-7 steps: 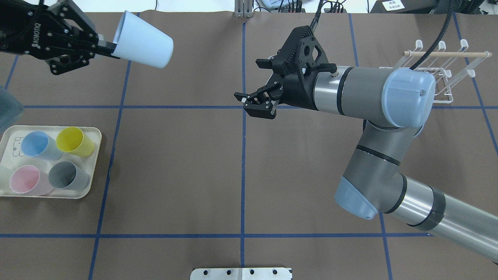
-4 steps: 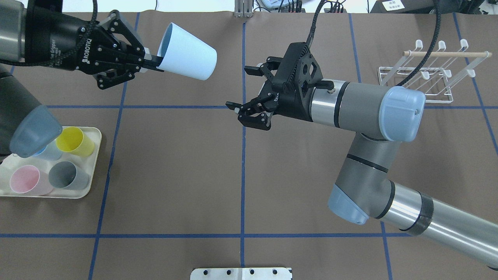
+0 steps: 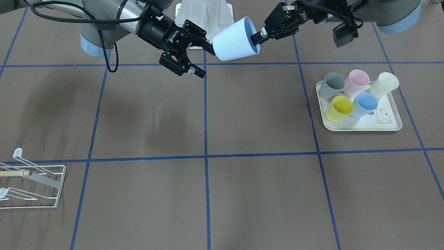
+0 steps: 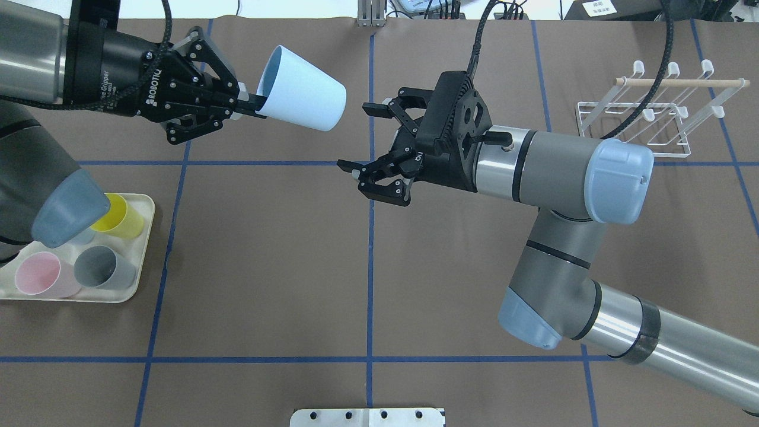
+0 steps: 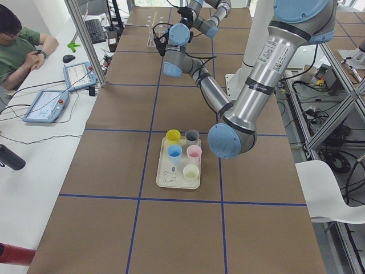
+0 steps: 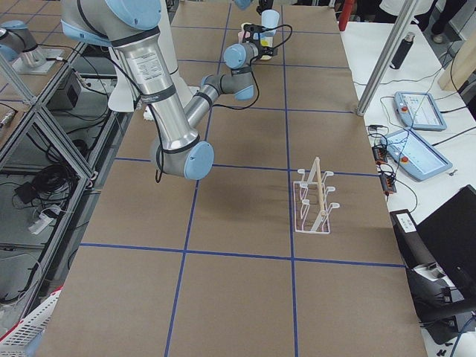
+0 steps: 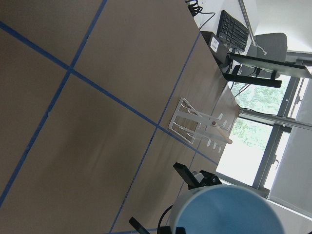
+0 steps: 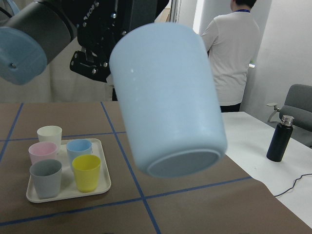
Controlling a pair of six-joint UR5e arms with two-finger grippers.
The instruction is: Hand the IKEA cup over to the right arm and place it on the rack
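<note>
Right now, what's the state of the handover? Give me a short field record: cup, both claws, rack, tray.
cup: light blue cup, airborne on its side, base toward right claw
left claw: shut on the cup's rim
right claw: open, near the base, not gripping
rack: white wire rack, no cups
tray: grey cup, pink cup, cream cup, yellow cup, blue cup
handover: not yet done

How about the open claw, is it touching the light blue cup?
Apart. The overhead view shows bare table between the light blue cup and the open right gripper.
</note>
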